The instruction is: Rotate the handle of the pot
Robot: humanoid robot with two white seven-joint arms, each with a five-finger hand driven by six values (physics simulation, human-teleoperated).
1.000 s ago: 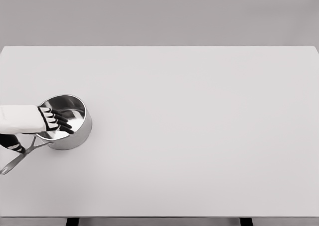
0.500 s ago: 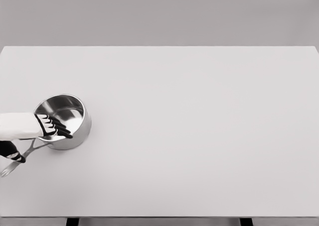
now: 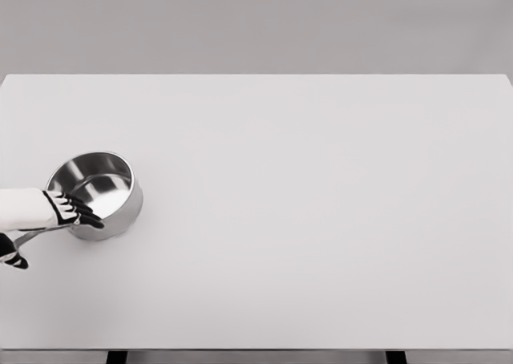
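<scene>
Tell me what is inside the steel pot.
The round shiny steel pot shows only its bare reflective bottom and walls. The left robot hand reaches over the near rim, hiding a small part of the interior there.

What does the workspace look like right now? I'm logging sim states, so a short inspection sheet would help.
Surface: white table, plain, bare across the middle and right.
Job's things: steel saucepan upright near the left edge; its handle points toward the left edge.
Clutter: nothing seen.
Hands: left hand over the pot's near rim, fingers extended, thumb below the handle; a firm grip cannot be confirmed. Right hand not in view.
Cables: nothing seen.
Surroundings: plain grey backdrop.
</scene>
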